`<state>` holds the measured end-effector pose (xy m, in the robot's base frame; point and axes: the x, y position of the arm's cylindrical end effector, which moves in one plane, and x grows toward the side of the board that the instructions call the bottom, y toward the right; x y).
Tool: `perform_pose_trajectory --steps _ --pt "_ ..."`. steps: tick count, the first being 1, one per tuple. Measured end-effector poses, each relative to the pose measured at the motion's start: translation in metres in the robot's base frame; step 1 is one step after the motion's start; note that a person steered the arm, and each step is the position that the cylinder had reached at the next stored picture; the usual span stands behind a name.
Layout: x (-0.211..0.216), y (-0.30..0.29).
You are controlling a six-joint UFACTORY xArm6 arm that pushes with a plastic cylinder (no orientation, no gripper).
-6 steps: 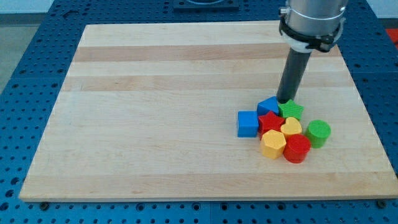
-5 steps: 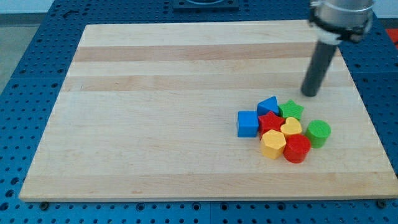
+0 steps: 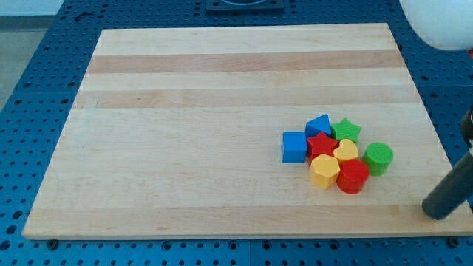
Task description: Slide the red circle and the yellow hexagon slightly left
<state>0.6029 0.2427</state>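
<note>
The red circle [image 3: 352,176] and the yellow hexagon [image 3: 324,171] sit side by side at the bottom of a tight cluster at the view's lower right. My tip [image 3: 437,214] is to the right of and below the cluster, near the board's bottom right corner, apart from every block. Above them lie a red star [image 3: 321,145] and a yellow heart [image 3: 346,151].
A blue cube [image 3: 294,146] lies at the cluster's left, a blue triangle-like block [image 3: 319,125] and a green star [image 3: 345,131] at its top, a green circle [image 3: 378,157] at its right. The wooden board [image 3: 185,133] ends just right of my tip.
My tip has moved from just above the green star to the right, then down to the board's bottom right corner. No block has moved.
</note>
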Motion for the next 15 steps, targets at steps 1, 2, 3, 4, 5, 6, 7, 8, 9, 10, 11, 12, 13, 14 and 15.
perform_pose_trajectory --steps 1,2,3,4,5,6,7,8,9,10,11,12,13,14,15 --pt "0.000 -0.027" --pt "-0.004 -0.061" --pt "-0.013 -0.091" --pt "-0.015 -0.104" --pt "-0.015 -0.086" --pt "-0.015 -0.057" --pt "-0.021 -0.038" --pt "-0.030 -0.056" --pt "-0.023 -0.074" --pt "-0.014 -0.082" --pt "-0.013 -0.075" --pt "-0.023 -0.053" --pt "-0.024 -0.061" --pt "-0.025 -0.081" --pt "-0.025 -0.101"
